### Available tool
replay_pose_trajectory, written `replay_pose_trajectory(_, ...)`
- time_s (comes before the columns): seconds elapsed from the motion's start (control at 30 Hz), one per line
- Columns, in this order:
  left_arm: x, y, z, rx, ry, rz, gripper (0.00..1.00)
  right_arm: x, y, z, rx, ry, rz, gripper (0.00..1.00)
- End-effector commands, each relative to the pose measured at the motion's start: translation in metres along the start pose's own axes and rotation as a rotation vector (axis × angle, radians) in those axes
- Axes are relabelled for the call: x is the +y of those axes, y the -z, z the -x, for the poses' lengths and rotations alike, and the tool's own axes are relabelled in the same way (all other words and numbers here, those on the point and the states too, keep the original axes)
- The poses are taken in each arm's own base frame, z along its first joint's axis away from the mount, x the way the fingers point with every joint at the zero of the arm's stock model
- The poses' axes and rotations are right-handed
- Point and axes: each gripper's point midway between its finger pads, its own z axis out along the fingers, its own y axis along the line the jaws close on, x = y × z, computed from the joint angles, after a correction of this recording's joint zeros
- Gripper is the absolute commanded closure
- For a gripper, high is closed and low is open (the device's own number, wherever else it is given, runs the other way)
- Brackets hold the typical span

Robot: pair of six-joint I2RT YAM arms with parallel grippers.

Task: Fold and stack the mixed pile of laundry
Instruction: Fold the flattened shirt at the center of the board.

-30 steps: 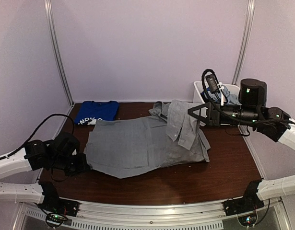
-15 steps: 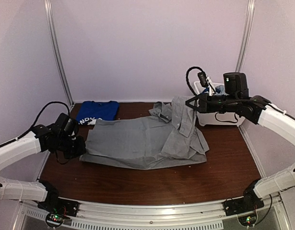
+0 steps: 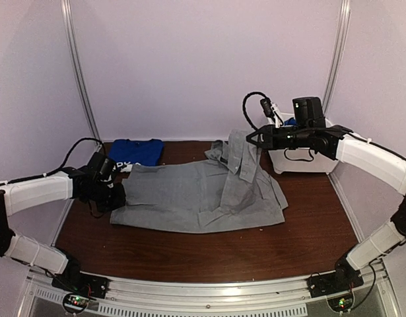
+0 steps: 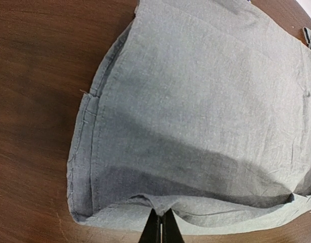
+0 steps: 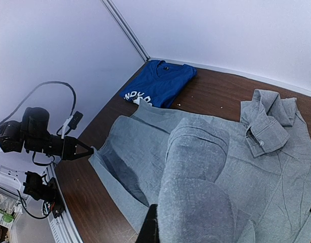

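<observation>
Seen from above, a light-grey woven shirt [image 3: 183, 198] lies spread on the dark wood-grain counter [image 3: 222, 254], its right side drawn up into a peak by the right jaws, clenched on the fabric. A royal-blue T-shirt [image 3: 132, 153] lies at far left and a white plastic bin [image 3: 315, 164] at far right. From the left wrist, the left jaws grip a fold of the shirt's cloth. From the right wrist, grey cloth drapes in a soft hump over the pinching jaws.

White block capitals across blue T-shirt [image 5: 163, 81], far left on tabletop [image 5: 216, 91]: "NDK" readable from right wrist, following letters too curved to tell. Print's lower edge meeting grey shirt [image 5: 145, 147]. From above, too small to read.
</observation>
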Motion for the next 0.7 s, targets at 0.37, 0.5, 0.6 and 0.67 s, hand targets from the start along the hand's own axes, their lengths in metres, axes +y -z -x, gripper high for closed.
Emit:
replay_pose_trajectory(0.37, -0.006, 0.028, -0.007, -0.007, -0.001, -0.137, 1.0, 0.039, 0.058, 0.004, -0.073, 0.015, 0.081, 1.0)
replay_pose_trajectory(0.5, 0.002, 0.024, -0.025, 0.039, -0.002, -0.144, 1.0, 0.036, 0.063, -0.024, -0.042, -0.033, 0.088, 1.0)
replay_pose_trajectory(0.6, 0.0, 0.024, -0.022, 0.022, 0.0, -0.152, 1.0, 0.029, 0.058, -0.028, -0.037, -0.035, 0.067, 1.0)
replay_pose_trajectory(0.67, -0.004, 0.023, -0.013, 0.002, 0.0, -0.15, 1.0, 0.022, 0.049, -0.021, -0.038, -0.02, 0.046, 1.0)
